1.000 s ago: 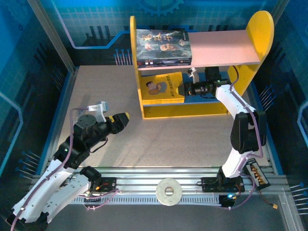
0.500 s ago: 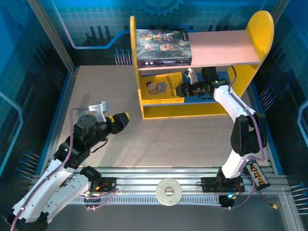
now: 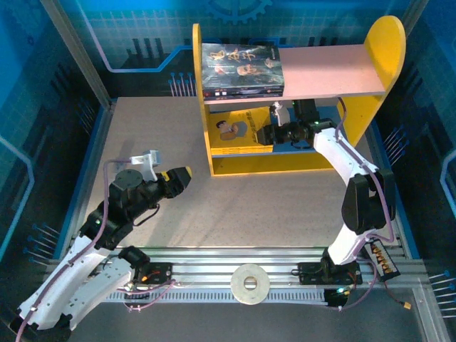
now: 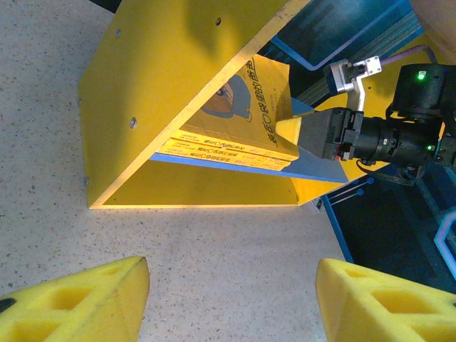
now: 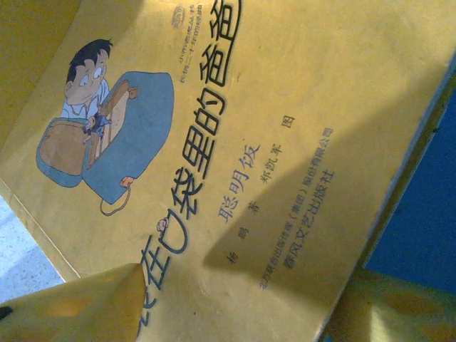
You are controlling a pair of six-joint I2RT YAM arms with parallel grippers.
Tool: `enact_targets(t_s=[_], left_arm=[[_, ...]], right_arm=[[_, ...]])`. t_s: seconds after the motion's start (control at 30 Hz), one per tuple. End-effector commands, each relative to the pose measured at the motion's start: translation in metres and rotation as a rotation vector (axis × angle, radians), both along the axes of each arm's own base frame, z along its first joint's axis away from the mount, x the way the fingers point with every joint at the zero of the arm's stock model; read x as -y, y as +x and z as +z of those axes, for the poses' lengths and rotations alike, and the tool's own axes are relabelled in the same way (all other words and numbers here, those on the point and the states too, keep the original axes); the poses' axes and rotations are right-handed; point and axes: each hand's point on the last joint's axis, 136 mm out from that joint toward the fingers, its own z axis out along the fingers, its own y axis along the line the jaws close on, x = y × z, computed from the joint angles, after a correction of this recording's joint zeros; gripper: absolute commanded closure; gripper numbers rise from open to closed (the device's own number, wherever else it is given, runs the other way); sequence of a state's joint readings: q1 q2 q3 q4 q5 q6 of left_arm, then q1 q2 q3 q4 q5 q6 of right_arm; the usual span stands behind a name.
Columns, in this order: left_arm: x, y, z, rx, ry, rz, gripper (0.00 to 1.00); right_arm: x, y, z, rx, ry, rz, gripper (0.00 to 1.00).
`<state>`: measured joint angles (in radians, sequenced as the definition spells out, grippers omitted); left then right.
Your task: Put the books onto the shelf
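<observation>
While my right pincer (image 3: 265,134) stands open at the thin yellow book (image 5: 235,142) on the shelf (image 3: 285,162), I judge it light, floppy, slick; pinch its edge.

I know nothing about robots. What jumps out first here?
The bright shelf at the back dominates, with yellow side panels and a pink upper board. A dark book lies on that board's left end, while the right gripper reaches into the lower tier, open at a yellow cartoon-covered book. The left gripper hangs open, nearer and left of the shelf.
</observation>
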<state>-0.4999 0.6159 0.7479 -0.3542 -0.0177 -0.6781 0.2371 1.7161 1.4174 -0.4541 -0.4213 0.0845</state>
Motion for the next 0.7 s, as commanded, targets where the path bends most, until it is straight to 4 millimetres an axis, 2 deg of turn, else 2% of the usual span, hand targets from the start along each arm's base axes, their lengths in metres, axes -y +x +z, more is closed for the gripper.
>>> enact_targets(t_s=[0.0,0.17,0.5,0.67], left_arm=[[0.001,0.000,0.006,0.022,-0.015,-0.011,0.36],[0.001,-0.001,0.005,0.020,-0.016,-0.010,0.36],[-0.002,-0.004,0.007,0.026,-0.017,-0.005,0.36],[-0.002,-0.004,0.005,0.023,-0.016,-0.005,0.36]], right_arm=[[0.020,-0.012,-0.041,-0.094,-0.133,-0.068,0.29],[0.012,-0.012,-0.034,-0.077,-0.083,-0.046,0.25],[0.014,-0.006,-0.003,-0.004,-0.018,-0.078,0.19],[0.018,-0.005,0.004,0.008,-0.004,-0.089,0.17]])
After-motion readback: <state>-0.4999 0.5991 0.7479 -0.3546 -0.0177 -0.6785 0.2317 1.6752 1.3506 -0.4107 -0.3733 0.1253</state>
